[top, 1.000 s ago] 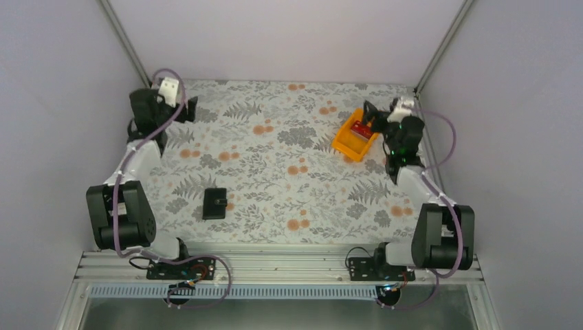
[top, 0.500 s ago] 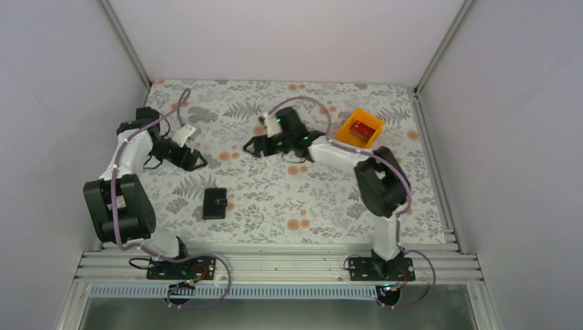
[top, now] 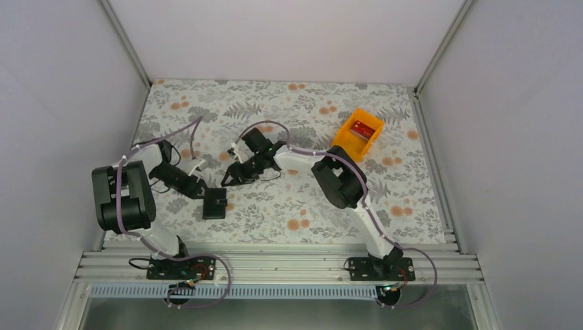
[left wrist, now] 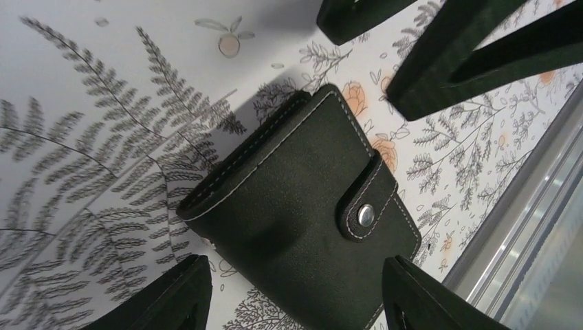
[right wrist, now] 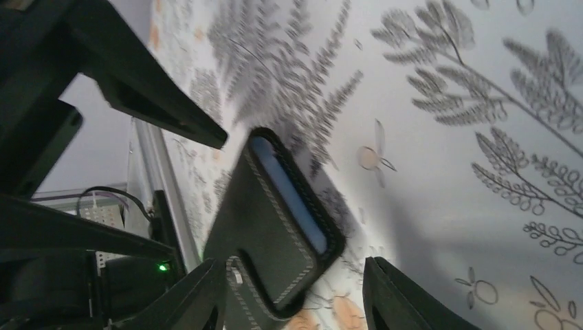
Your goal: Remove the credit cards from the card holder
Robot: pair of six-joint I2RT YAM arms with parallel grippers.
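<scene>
Finding: the small, flat, black bifold card holder (top: 215, 203) lies closed on the fern-and-flower printed bench (top: 309, 199), near the front edge. Its clasp tab (left wrist: 366, 210) is snapped down by a round metal stud. The cover is a matt, grained, leather-like material with pale stitching along the edges. In the right wrist view a grey-blue lining shows at its open side.

The left hand (top: 203, 190) hangs over the holder with its fingers spread to either side, gripping nothing. The right hand (top: 228, 180) is just beyond it, likewise spread and empty. One thin red credit card (top: 362, 128) lies in the orange plastic bin (top: 346, 144), well apart at the far right.

Risks, in our judgement:
- The two hands are crowded over one small item, so their fingers may strike each other.
- The holder lies flat on a smooth printed cover and may skid or spin when only one finger meets it.
- A pinch across both flaps would keep the clasp shut.
- Any thin cards inside may bind in the snug pockets and drag the holder along.
</scene>
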